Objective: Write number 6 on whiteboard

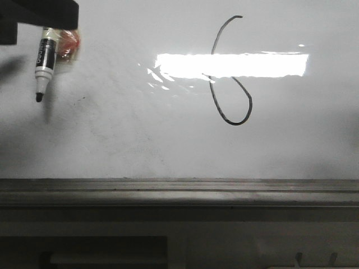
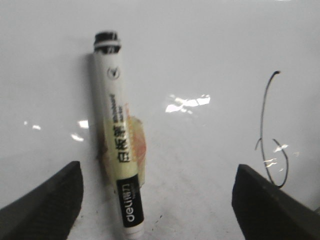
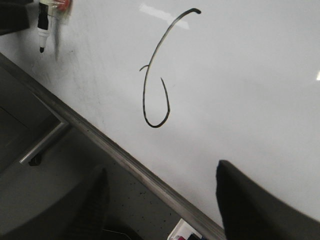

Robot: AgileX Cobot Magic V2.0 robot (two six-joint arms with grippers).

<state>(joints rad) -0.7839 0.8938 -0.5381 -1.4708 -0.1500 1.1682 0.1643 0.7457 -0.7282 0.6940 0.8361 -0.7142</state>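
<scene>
I note left gripper [image 2: 157, 200] jaws spread wide, taped marker [image 1: 44, 64] stuck to the whiteboard [image 1: 112, 134] between them, number 6 [image 1: 230, 73] well to the marker's right, right gripper [image 3: 160, 200] open, empty.

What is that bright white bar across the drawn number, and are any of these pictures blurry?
In the front view the bar is light glare on the glossy whiteboard, washing out part of the number 6; in the left wrist view smaller glints show and the marker looks slightly soft; in the right wrist view the 6 has faint glare across its top, the dark fingers blurred.
</scene>
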